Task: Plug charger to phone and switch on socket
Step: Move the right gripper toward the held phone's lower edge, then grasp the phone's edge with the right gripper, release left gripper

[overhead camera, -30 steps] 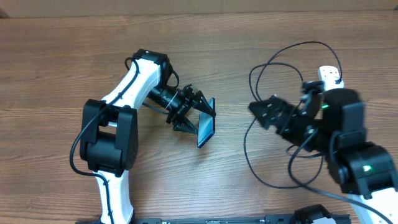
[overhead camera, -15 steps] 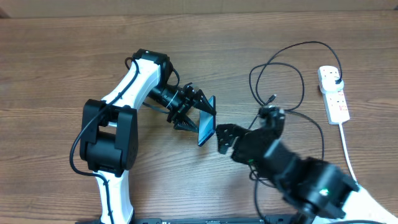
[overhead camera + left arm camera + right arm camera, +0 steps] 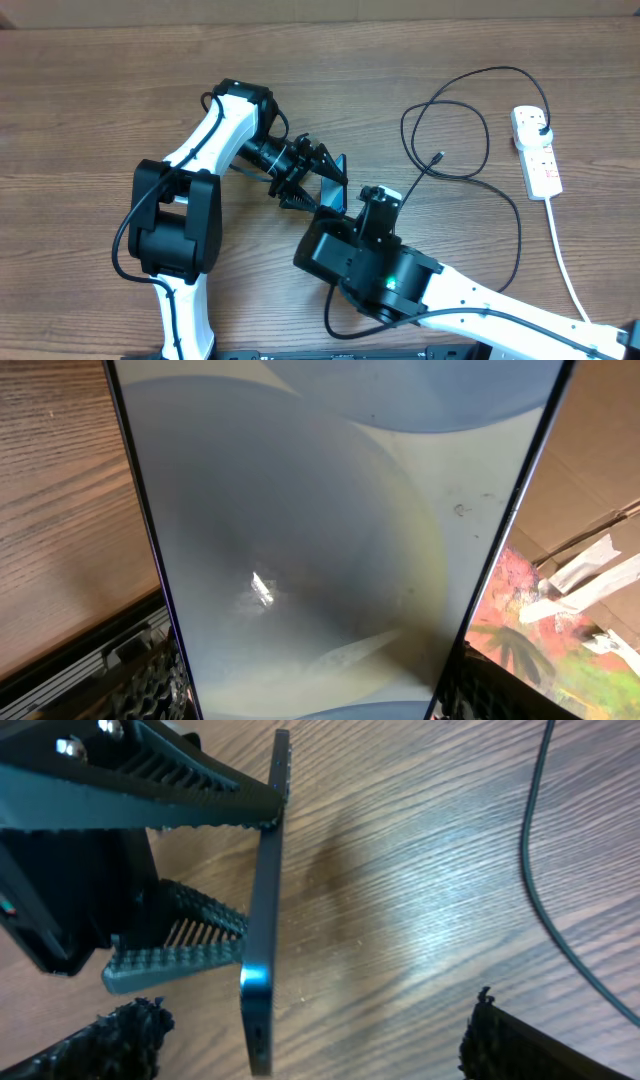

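Wood table — phone inside left pincer

Your phone shows a pale blue-grey screen with cream swirls inside a black edge — the table around it is brown, streaked with darker wood grain. Well to the right of the phone, the socket is white with red marks — the charger between them is plain black.
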Controlling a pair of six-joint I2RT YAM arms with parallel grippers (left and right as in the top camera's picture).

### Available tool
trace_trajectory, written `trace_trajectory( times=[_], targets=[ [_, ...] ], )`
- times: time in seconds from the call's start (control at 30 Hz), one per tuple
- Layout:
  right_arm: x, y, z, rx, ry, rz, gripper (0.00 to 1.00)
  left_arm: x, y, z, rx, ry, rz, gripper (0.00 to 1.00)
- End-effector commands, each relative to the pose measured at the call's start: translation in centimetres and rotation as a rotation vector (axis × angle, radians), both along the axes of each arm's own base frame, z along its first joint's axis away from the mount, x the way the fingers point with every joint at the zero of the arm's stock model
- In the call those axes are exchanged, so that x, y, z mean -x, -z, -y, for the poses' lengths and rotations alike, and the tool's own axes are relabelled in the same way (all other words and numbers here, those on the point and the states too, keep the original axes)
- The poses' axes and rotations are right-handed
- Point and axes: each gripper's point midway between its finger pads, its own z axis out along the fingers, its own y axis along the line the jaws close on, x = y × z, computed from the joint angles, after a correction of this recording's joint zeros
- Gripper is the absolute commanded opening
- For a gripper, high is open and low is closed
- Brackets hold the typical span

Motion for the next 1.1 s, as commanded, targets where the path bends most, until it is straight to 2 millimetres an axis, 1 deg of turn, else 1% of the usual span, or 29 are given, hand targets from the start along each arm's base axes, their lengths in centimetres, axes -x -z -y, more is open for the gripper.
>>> trace_trajectory(
  times=[0.0,0.1,0.17,0.23,0.4,0.47,0.6,0.8,0.93,1.07],
  targets=[
    [-0.7,-0.7,-0.8,-0.032,0.033,0.038,0.91,-0.6,-1.1,0.6,0.048,-0.019,0.008,0.68],
    [-1.1,-0.4,-1.6,-0.049,0.031,0.042,0.76,-0.6,-1.1,0.6,0.048,-0.019,0.008,0.68],
    [-1.2,-0.2,-2.0,-0.058,0.031,0.044,0.69,-0.6,-1.1,0.6,0.048,-0.019,0.008,0.68],
    [-1.4,0.1,-2.3,-0.056,0.030,0.042,0.65,-0.6,-1.1,0.6,0.048,-0.019,0.008,0.68],
    [-1.6,1.4,-2.5,-0.020,0.034,0.035,0.61,-0.6,-1.1,0.6,0.048,-0.019,0.008,0.69],
    [-1.9,1.5,-2.6,-0.013,0.041,0.050,0.57,-0.6,-1.1,0.6,0.048,-0.019,0.008,0.69],
    [-2.5,1.0,-2.7,-0.023,0.057,0.090,0.50,-0.6,-1.1,0.6,0.048,-0.019,0.008,0.69],
    [-2.8,0.7,-3.1,-0.045,0.060,0.104,0.38,-0.6,-1.1,0.6,0.048,-0.019,0.008,0.69],
    [-2.8,0.8,-3.1,-0.041,0.060,0.102,0.37,-0.6,-1.1,0.6,0.048,-0.019,0.007,0.69],
    [-3.3,1.0,-2.7,-0.028,0.079,0.111,0.35,-0.6,-1.1,0.6,0.047,-0.019,0.004,0.69]
  ],
)
